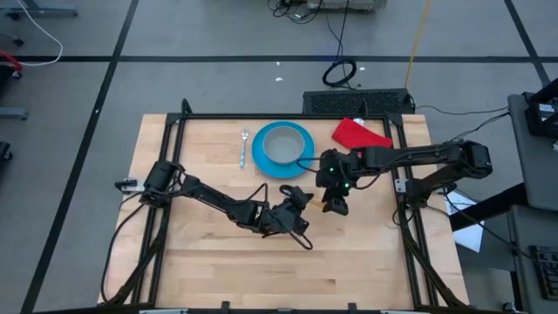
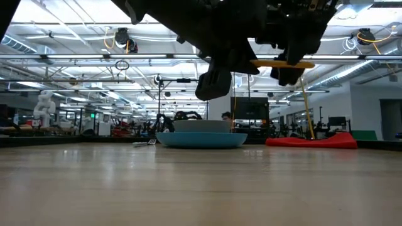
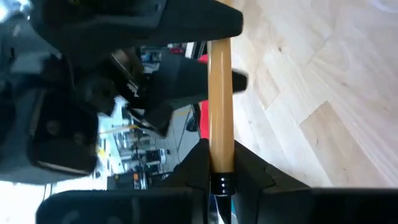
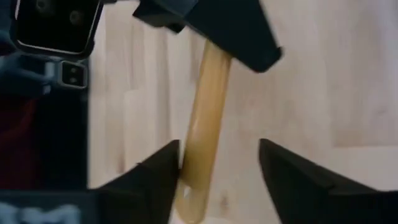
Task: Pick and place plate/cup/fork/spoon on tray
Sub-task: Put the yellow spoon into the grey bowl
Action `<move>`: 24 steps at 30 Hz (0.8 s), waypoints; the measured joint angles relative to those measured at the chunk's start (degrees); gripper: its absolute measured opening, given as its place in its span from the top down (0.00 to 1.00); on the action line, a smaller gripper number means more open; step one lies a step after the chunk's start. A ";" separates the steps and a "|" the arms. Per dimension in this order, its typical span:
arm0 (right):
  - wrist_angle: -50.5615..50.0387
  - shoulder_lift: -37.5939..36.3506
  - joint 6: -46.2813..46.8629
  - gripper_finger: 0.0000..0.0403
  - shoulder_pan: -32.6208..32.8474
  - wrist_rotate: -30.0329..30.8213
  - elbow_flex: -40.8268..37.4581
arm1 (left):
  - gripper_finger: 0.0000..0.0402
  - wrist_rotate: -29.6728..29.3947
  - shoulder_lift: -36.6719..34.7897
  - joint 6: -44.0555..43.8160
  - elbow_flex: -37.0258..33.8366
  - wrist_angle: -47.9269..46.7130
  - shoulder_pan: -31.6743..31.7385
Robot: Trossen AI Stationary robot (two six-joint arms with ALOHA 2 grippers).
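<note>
The spoon (image 3: 220, 99) is held above the table (image 1: 209, 262) by its orange handle, clamped in the left claw (image 3: 222, 163). The right claw (image 4: 217, 163) stands spread around the handle's other end. The plate (image 1: 282, 149) with the cup (image 1: 282, 145) lies just beyond both claws.

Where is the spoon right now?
The spoon is airborne mid-table near the plate, clamped by the left end effector, handle between the right end effector's open fingers.

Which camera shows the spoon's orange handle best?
Left wrist view: the spoon's handle runs clear from the left gripper. Right wrist shows a part, low view a thin strip, high view nothing.
</note>
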 joint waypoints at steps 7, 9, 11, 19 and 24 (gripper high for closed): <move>1.34 -10.28 -7.03 0.23 1.25 13.79 -0.08 | 0.92 -2.43 0.00 -4.03 0.00 0.26 -0.03; 1.26 -13.65 -9.42 0.20 2.53 18.88 -0.08 | 0.92 -2.62 0.00 -5.30 0.00 0.83 -0.03; 1.27 -16.82 -10.85 0.19 4.44 23.97 -0.08 | 0.92 -2.71 0.00 -6.53 0.00 1.86 -0.03; 4.66 -23.68 -19.91 0.24 18.79 44.51 -4.18 | 0.92 -5.16 -2.59 -13.41 0.02 3.85 0.85; 11.34 -25.57 -23.73 0.27 26.06 53.02 -8.64 | 0.92 -4.29 -5.31 -21.42 0.02 1.51 1.15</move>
